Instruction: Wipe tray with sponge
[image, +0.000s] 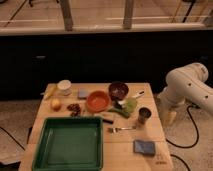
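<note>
A green tray (70, 145) lies on the front left of the wooden table (125, 150). A blue-grey sponge (144, 147) lies flat on the table at the front right, apart from the tray. My white arm (187, 85) reaches in from the right. Its end with the gripper (168, 117) hangs beside the table's right edge, above and to the right of the sponge, touching neither sponge nor tray.
Behind the tray stand an orange bowl (98, 101), a dark bowl (118, 91), a white cup (64, 86), a dark cup (144, 115), a fork (120, 129), a green item (126, 107), a banana (50, 92), a yellow fruit (56, 104) and a small grey-blue block (82, 93). A cable lies on the floor at the right.
</note>
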